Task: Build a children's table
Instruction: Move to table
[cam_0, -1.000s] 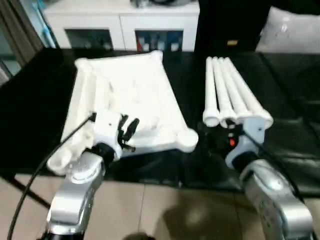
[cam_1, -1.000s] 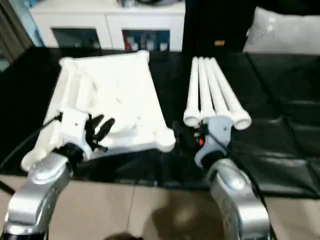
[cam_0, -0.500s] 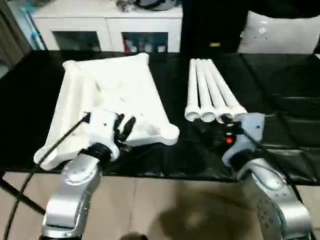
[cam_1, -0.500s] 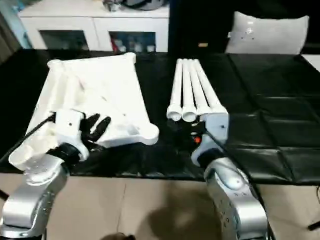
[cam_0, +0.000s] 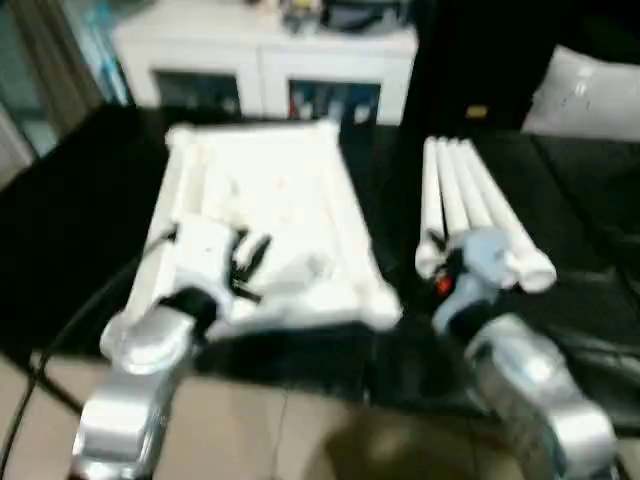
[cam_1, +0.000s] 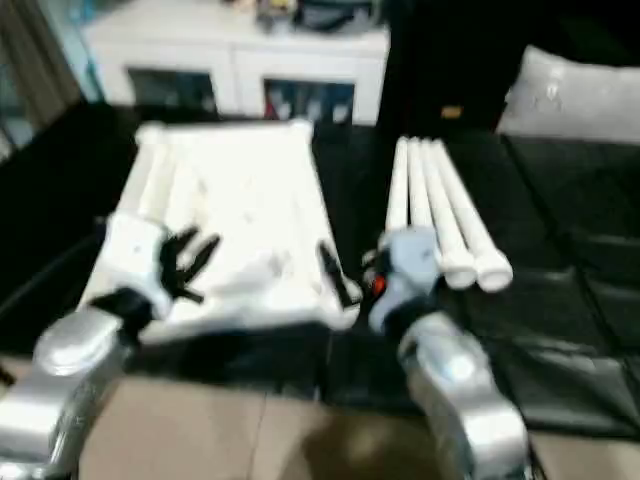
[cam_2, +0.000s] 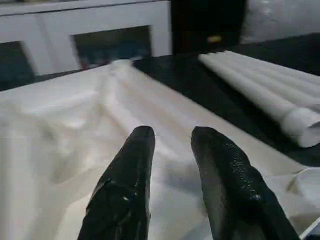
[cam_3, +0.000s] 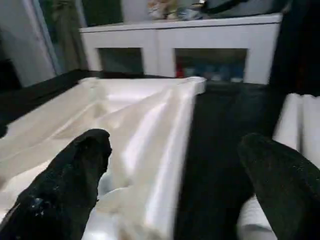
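On the black counter (cam_0: 70, 230): the white children's table lies in parts.
Table top (cam_0: 270, 215): it is a white rectangle, and it lies with its underside up. It has raised edges and round sockets at the corners.
Legs (cam_0: 475, 205): four long white round legs lie side by side, just right of the table top. They touch each other and are apart from the top.
Left hand (cam_2: 170, 150): it hangs over the near part of the table top. Its two black fingers (cam_2: 130, 180) are a small way apart and hold nothing.
Right hand (cam_3: 175, 170): it is between the table top's right edge and the near ends of the legs. Its two black fingers (cam_3: 70, 180) are spread wide and hold nothing.
Head views: they show both silver arms, the whole top and all four legs at once.
Left wrist view: it shows the smooth dips in the top up close, with the legs off to one side.
Right wrist view: it shows the raised edge of the top running away, and a white cabinet (cam_3: 200, 45) behind the counter.
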